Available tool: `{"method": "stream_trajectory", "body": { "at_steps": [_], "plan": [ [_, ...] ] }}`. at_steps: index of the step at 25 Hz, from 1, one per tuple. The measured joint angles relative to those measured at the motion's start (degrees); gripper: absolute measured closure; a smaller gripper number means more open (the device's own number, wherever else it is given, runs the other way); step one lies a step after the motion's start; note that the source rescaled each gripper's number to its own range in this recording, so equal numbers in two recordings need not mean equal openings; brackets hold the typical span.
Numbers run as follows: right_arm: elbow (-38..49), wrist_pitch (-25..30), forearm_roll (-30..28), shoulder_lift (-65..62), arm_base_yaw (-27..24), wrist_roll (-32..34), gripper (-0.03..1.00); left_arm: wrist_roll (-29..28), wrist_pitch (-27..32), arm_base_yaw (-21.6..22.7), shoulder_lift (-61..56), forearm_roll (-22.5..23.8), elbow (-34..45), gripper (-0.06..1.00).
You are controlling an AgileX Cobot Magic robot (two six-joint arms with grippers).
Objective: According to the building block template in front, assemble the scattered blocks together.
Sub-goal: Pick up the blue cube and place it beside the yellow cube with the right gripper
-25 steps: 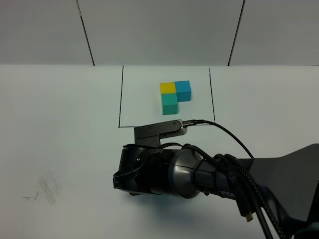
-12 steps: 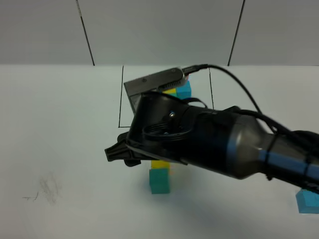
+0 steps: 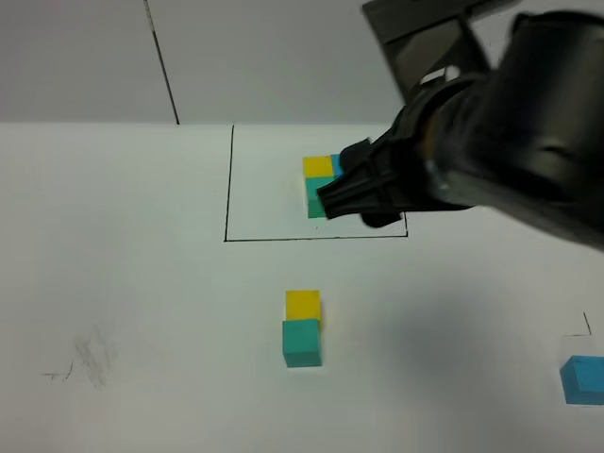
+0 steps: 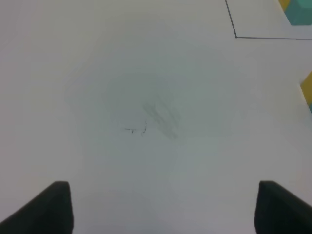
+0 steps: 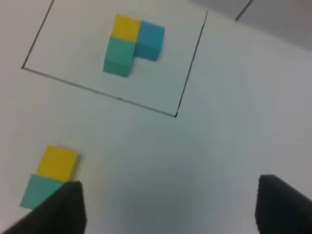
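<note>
While three template cubes (image 5: pixel 127 46) sit outlined, three scattered blocks (image 3: pixel 302 342) lie outside.

Loose: one yellow cube (image 3: pixel 303 304), one teal-green cube (image 3: pixel 302 342), one blue cube (image 3: pixel 583 379). One outlined template (image 5: pixel 132 43).

room: left side of table (image 3: pixel 123 283) | in my way: yellow cube (image 3: pixel 303 304) touching green cube (image 3: pixel 301 343) | blue cube (image 3: pixel 582 379): well apart
</note>
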Motion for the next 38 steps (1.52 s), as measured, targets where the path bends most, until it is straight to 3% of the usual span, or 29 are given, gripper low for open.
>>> {"method": "stream_trajectory", "body": {
  "at_steps": [10, 13, 16, 19, 24, 27, 34, 38],
  "plan": [
    [0.00, 0.39, 0.42, -16.58, -11.16, -4.80, 0.38, 0.00, 0.00, 0.00, 0.00, 0.00, 0.00, 0.30],
    [0.49, 0.52, 2.15, -20.78, -11.95, -5.45, 0.38, 0.00, 0.00, 0.00, 0.00, 0.00, 0.00, 0.30],
    [3.98, 0.52, 0.36, -25.23, -12.02, -6.22, 0.37, 0.00, 0.00, 0.00, 0.00, 0.00, 0.00, 0.30],
    [9.78, 0.66, -2.33, -29.73, -12.02, -6.70, 0.29, 0.00, 0.00, 0.00, 0.00, 0.00, 0.00, 0.30],
    [21.01, 0.72, -2.46, -35.97, -12.02, -6.64, 0.01, 0.00, 0.00, 0.00, 0.00, 0.00, 0.00, 0.30],
    [27.63, 0.72, -2.33, -37.28, -12.02, -4.86, -0.03, 0.00, 0.00, 0.00, 0.00, 0.00, 0.00, 0.30],
    [34.38, 0.69, -1.15, -37.28, -13.22, 1.59, 0.07, 0.00, 0.00, 0.00, 0.00, 0.00, 0.00, 0.30],
    [33.56, 0.75, 3.22, -37.28, -16.57, -2.47, 0.13, 0.00, 0.00, 0.00, 0.00, 0.00, 0.00, 0.30]
  ]
}}
